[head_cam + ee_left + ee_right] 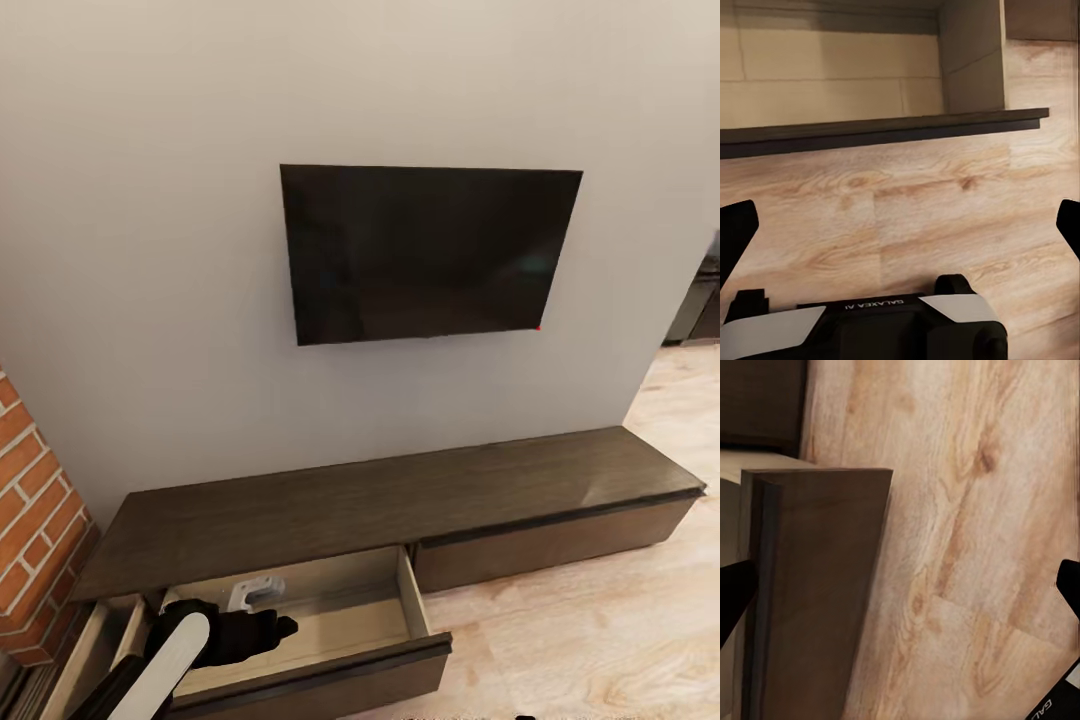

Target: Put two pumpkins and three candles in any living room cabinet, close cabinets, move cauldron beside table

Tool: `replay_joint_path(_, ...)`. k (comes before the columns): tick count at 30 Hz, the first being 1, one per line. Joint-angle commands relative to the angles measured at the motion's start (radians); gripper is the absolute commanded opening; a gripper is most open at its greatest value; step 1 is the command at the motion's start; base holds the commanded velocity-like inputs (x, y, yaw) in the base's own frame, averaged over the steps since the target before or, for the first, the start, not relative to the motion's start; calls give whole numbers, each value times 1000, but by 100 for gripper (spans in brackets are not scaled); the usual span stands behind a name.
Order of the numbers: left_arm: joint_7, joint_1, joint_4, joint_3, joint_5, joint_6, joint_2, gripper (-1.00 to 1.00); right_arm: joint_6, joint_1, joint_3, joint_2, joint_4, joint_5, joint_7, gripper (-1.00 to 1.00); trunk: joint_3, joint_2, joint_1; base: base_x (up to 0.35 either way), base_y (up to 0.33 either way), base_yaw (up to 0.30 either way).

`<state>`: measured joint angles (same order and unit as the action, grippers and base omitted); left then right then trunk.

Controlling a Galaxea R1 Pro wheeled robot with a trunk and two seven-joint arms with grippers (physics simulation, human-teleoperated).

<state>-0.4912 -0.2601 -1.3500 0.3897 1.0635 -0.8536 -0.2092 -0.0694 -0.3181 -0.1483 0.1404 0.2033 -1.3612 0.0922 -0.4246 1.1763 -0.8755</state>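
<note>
Currently, the left gripper (900, 225) hangs released beside the open drawer (330, 610) of the cabinet (400, 500); right gripper (900, 585) likewise released. Risk: collision with the drawer front.

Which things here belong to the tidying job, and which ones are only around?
For the job:
- cabinet, one drawer pulled open
- left gripper, open and empty
- right gripper, open

Just around:
- wall television
- brick column
- wooden floor
</note>
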Motion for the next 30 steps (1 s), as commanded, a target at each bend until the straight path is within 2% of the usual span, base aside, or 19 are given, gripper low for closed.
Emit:
replay_joint_path(1,-10,-1,-1,2,10,0,-1,100,-1,-1,-8,1,-1,-10,3,100,-1,1,0,0,-9,-275)
replay_joint_path(30,-12,-1,-1,3,9,0,-1,100,0,-1,-8,1,-2,-10,3,100,-1,1,0,0,-1,-280)
